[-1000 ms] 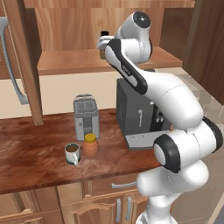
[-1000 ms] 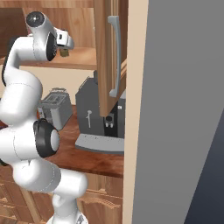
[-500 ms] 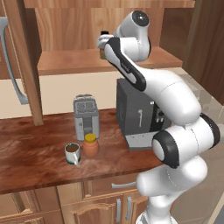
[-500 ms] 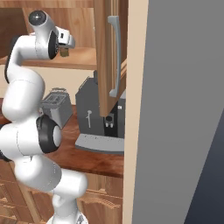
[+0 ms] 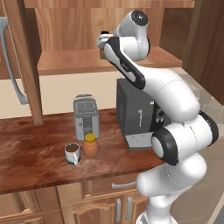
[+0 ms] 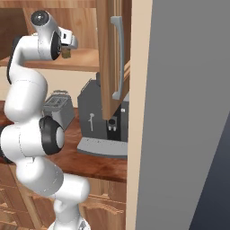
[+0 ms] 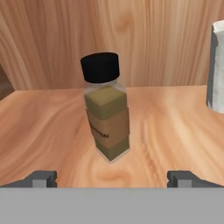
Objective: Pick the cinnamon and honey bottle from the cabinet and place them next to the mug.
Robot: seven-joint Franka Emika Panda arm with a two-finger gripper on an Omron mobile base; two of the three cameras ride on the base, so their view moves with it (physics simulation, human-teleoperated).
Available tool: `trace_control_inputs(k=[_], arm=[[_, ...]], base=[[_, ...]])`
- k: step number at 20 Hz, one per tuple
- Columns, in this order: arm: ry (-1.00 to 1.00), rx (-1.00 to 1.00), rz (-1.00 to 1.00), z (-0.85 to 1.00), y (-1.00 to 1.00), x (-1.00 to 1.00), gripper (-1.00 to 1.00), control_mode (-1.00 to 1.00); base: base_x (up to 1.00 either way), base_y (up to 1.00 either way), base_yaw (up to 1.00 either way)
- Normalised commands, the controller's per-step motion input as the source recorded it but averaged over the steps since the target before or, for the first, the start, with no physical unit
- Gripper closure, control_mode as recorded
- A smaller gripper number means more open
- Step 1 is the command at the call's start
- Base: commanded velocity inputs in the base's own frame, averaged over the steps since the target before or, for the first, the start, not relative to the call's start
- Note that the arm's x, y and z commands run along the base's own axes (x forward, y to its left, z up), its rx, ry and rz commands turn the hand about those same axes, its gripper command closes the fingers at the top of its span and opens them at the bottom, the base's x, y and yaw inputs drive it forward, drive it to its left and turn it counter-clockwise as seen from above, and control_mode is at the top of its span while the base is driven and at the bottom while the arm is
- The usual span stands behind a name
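Pincer (image 7: 112, 177) is up at the cabinet (image 5: 87, 26) shelf level, jaws spread wide apart, nothing between them, not touching anything. In the hand view the two dark fingertips (image 7: 41, 178) sit at the bottom left and bottom right, and the cinnamon (image 7: 106, 107) stands straight ahead of the pincer, roughly centred between the tips but further back on the shelf plank, clear of both. Cinnamon look: slim clear bottle, upright, small black screw cap on top, olive-brown powder filling the body, tan label band around the lower half with dark print too small to read. Behind it is the wood-grain back panel. To the pincer's right, further back on the same shelf, there is a pale grey-white object (image 7: 216, 65) cut off by the frame edge, can't tell what it is. In the left base view the cinnamon (image 5: 103, 33) is a black cap peeking over the gripper and a bit of olive-brown body below it, mostly hidden by the arm. Well below the pincer, on the counter (image 5: 35, 153): the mug (image 5: 72, 153), white with dark inside, and just right of it the honey bottle (image 5: 90, 145), squat orange jar with yellow lid, very close to or touching the mug. A toaster (image 5: 85, 116) sits behind those two, and a dark coffee machine (image 5: 135, 116) is further right.
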Motion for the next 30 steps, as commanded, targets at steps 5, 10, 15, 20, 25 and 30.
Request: trace_control_inputs(k=[5, 10, 15, 20, 25, 30], arm=[[0.0, 0.0, 0.0, -0.01, 0.01, 0.01, -1.0, -1.0], [0.0, 0.0, 0.0, -0.03, 0.01, 0.03, -1.0, -1.0], [0.0, 0.0, 0.0, -0.06, 0.03, 0.01, -1.0, -1.0], [0.0, 0.0, 0.0, -0.05, 0.02, 0.01, -1.0, -1.0], [0.0, 0.0, 0.0, -0.04, 0.04, 0.05, -1.0, -1.0], [0.0, 0.0, 0.0, 0.0, 0.04, 0.22, -1.0, -1.0]], base=[[0.0, 0.0, 0.0], [0.0, 0.0, 0.0], [0.0, 0.0, 0.0], [0.0, 0.0, 0.0], [0.0, 0.0, 0.0], [0.0, 0.0, 0.0]])
